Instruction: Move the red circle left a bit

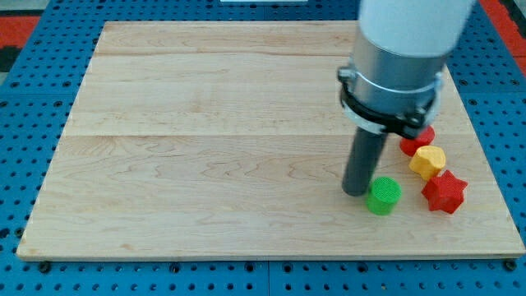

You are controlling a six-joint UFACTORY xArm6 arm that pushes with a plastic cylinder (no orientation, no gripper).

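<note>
The red circle [413,141] lies at the view's right, partly hidden behind the arm's grey body, touching the yellow heart [428,161] just below it. My tip [357,191] rests on the wooden board, to the lower left of the red circle and right beside the left edge of the green circle [383,196]. A red star [445,191] sits below the yellow heart.
The wooden board [205,140] lies on a blue perforated table. The arm's large grey and white body [403,57] covers the board's upper right. The blocks cluster near the board's right edge.
</note>
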